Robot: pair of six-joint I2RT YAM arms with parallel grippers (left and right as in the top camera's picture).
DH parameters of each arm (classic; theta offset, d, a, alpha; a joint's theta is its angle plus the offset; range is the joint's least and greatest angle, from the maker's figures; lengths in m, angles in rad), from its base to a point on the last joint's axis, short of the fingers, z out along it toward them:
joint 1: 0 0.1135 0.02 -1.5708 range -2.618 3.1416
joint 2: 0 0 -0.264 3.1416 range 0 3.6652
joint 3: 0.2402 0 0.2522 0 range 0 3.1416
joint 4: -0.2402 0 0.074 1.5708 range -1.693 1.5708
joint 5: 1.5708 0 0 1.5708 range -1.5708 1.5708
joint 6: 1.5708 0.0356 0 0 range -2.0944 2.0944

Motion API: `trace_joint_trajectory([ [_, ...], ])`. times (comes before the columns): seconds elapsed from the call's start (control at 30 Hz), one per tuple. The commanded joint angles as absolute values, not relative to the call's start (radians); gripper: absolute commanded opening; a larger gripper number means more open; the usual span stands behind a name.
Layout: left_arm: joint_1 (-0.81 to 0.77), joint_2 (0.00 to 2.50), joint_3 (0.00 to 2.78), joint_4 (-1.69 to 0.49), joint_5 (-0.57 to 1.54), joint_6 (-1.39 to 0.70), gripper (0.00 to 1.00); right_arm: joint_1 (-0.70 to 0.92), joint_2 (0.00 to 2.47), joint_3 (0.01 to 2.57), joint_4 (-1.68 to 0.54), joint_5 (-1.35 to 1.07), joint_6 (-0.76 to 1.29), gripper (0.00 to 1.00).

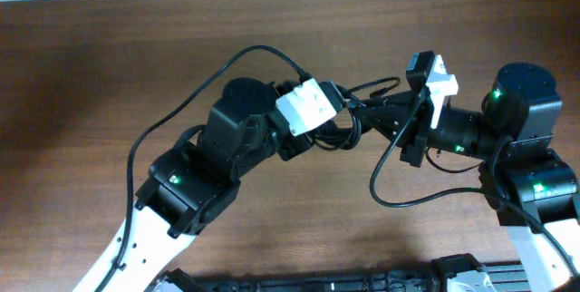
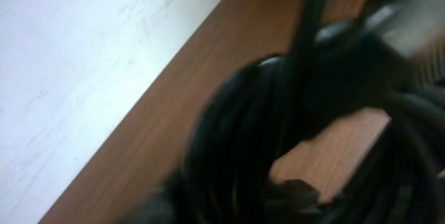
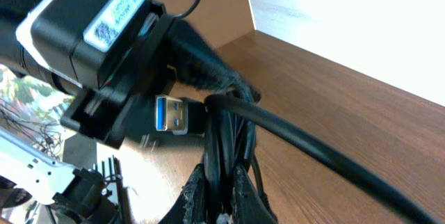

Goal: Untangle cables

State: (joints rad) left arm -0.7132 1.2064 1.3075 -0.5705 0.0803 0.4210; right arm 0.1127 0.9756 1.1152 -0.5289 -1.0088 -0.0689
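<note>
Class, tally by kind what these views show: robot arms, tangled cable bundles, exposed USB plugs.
Black-and-white robot arms: 2
Tangled bundle of thin black cables: 1
Silvery blue-tongued USB plug: 1
Total: 4

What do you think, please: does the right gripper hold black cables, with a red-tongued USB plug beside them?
Not quite: the plug has a blue tongue, not red, as the right wrist view shows. The right gripper does hold the black cables.

Cables (image 3: 222,147) black, USB plug (image 3: 174,115) silver shell with blue insert, table (image 1: 136,38) mid-brown with streaky woodgrain, arms (image 1: 227,138) black with white wrist-camera housings (image 1: 308,106), green LEDs (image 1: 174,181).
</note>
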Motion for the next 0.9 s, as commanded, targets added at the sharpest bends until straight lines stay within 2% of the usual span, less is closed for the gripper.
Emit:
trace_joint_trajectory([
  [0.0, -0.713, 1.210, 1.318, -0.550, 0.091, 0.405, 0.00, 0.117, 0.966, 1.129, -0.517, -1.044, -0.075, 0.04],
  [0.2, -0.713, 1.210, 1.318, -0.531, 0.091, 0.386, 0.00, 0.116, 0.966, 1.129, -0.521, -1.033, -0.074, 0.04],
  [0.3, -0.712, 1.210, 1.318, -0.532, 0.086, 0.385, 0.00, 0.116, 0.967, 1.129, -0.550, -0.949, -0.074, 0.04],
  [0.43, -0.687, 1.210, 1.318, -0.519, -0.019, 0.197, 0.00, 0.116, 0.967, 1.129, -0.603, -0.769, -0.070, 0.04],
  [0.7, -0.666, 1.206, 1.318, -0.503, 0.163, 0.162, 0.00, 0.116, 0.967, 1.129, -0.656, -0.390, 0.072, 0.04],
  [0.87, -0.666, 1.196, 1.318, -0.502, 0.219, 0.162, 0.00, 0.116, 0.969, 1.129, -0.661, -0.324, 0.096, 0.04],
])
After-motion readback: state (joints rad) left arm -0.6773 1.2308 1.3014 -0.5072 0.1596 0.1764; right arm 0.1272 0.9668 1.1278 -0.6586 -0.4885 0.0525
